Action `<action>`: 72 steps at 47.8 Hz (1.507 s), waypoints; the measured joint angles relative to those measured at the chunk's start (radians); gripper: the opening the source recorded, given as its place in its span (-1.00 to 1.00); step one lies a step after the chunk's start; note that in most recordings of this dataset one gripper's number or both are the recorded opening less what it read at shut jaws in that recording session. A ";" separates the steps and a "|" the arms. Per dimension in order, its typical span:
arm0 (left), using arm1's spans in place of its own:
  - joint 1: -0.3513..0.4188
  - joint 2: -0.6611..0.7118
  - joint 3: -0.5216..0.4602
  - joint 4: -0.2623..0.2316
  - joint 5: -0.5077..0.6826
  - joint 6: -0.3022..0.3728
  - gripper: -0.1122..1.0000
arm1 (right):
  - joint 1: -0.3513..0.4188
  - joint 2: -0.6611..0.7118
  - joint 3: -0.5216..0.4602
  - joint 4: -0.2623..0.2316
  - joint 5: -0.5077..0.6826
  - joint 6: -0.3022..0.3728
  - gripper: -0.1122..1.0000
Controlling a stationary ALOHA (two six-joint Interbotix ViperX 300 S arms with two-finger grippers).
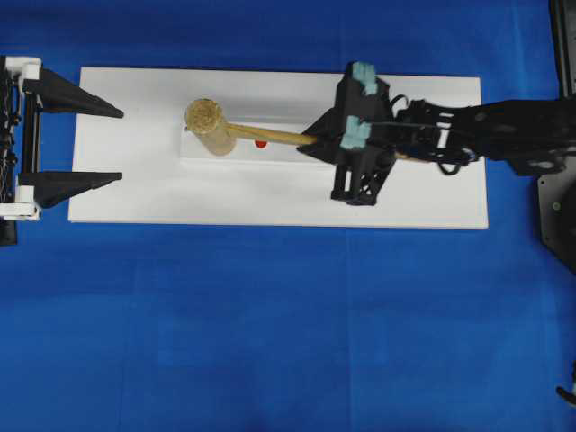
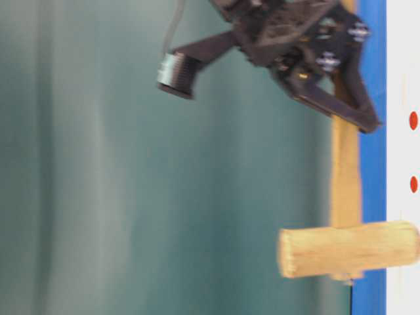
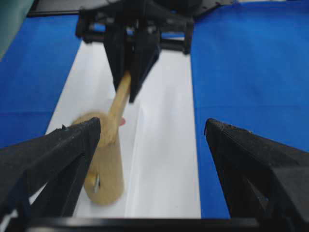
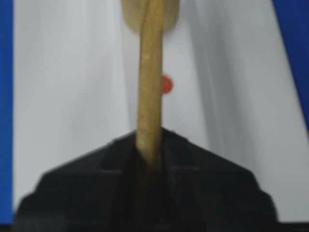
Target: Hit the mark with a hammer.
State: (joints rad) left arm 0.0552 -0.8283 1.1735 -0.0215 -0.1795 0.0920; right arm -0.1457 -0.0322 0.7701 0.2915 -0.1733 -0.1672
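Right gripper [image 1: 326, 142] clamps the long flat handle of the light-brown wooden mallet [image 1: 212, 127] over the white rectangular block [image 1: 288, 154].

The mallet's thick cylindrical head sits at the block's end nearest the left gripper [image 1: 112, 145], its handle running back along the block into the right gripper's closed fingers. One small solid red round dot [image 1: 261, 143] peeks out just beside the handle, partway along the block. The left gripper waits off that end of the flat white board [image 1: 135, 198], fingers spread wide, holding nothing.
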 measured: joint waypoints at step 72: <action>0.000 0.000 0.002 -0.002 -0.002 -0.003 0.76 | -0.018 -0.232 0.192 0.002 0.012 -0.002 -0.77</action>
State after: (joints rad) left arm 0.0552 -0.8283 1.1750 -0.0230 -0.1810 0.0890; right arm -0.1641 -0.2638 0.9618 0.2930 -0.1611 -0.1687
